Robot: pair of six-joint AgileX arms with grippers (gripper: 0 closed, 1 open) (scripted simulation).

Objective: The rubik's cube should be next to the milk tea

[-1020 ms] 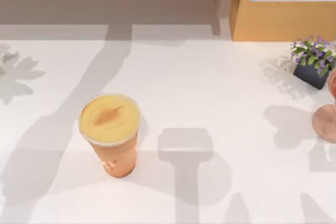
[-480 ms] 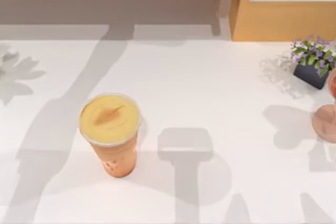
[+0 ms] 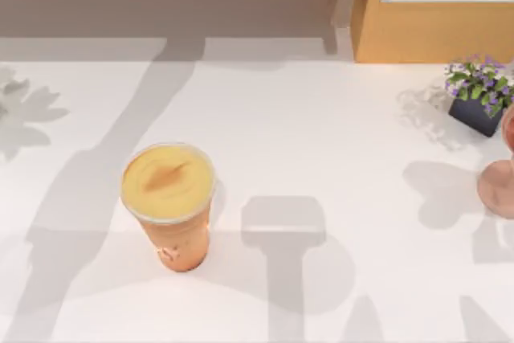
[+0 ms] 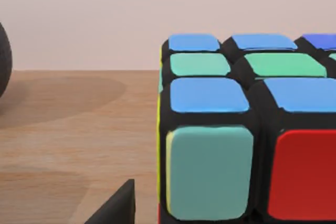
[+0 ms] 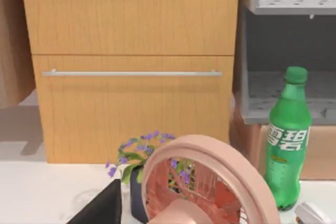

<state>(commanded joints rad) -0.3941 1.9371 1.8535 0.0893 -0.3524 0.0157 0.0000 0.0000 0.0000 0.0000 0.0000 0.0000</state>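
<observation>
Rubik's cube [image 4: 247, 129] close in front of left wrist camera, resting on a wooden surface, not on the white table [image 3: 337, 142]. Left gripper: one dark fingertip [image 4: 118, 208] visible just beside the cube's near corner, apart from it; open or closed cannot be told. Right gripper: state cannot be told; right wrist view looks at pinkish desk fan [image 5: 210, 182], potted purple flowers [image 5: 139, 156], green soda bottle [image 5: 286, 137]. Milk tea [image 3: 170, 202] upright, left of table centre. Judged: cube rigid, light, smooth-stickered, somewhat slippery. Best grasped across two opposite flat faces, mid-height, squarely.
</observation>
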